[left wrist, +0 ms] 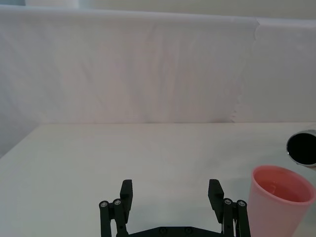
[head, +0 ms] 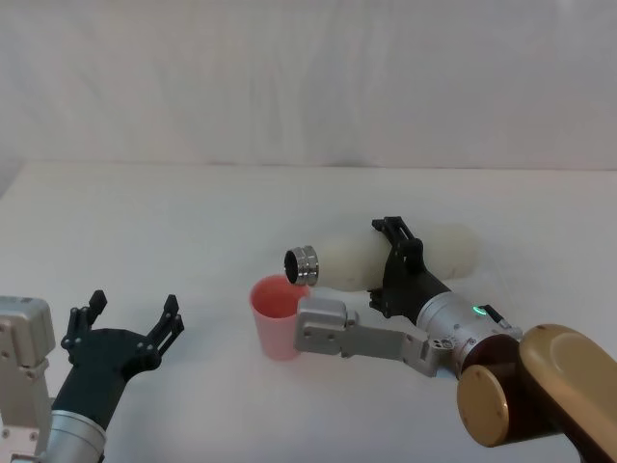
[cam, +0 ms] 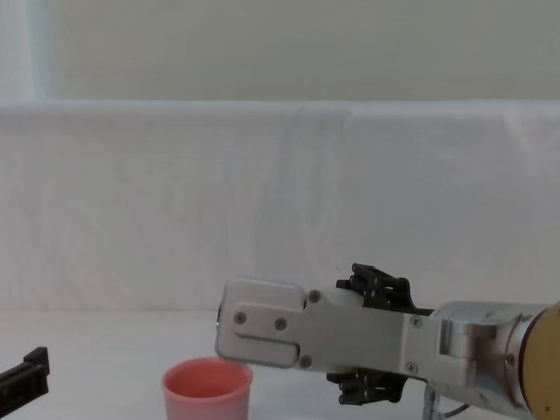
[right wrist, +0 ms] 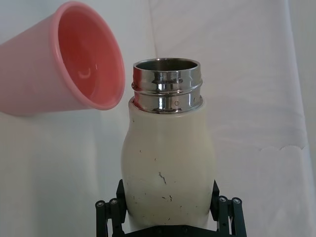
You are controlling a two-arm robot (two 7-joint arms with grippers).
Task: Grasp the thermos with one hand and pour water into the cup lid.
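Grasped and tipped: tall cream-white matte thermos point(head: 386, 256) pinched by right gripper point(head: 397, 265), steel neck over small pink plastic cup lid point(head: 278, 314) mid-table. Water inside; pouring seemingly underway. Left gripper point(head: 123, 333) spread, idle near front-left edge.

The thermos point(right wrist: 168, 168) has a matt cream body, lightly scuffed with dark specks, and a shiny polished steel neck. Beside that neck, the cup lid point(right wrist: 64, 64) looks like smooth, faintly glossy pink plastic. White cloth covers the desk point(head: 193, 212).
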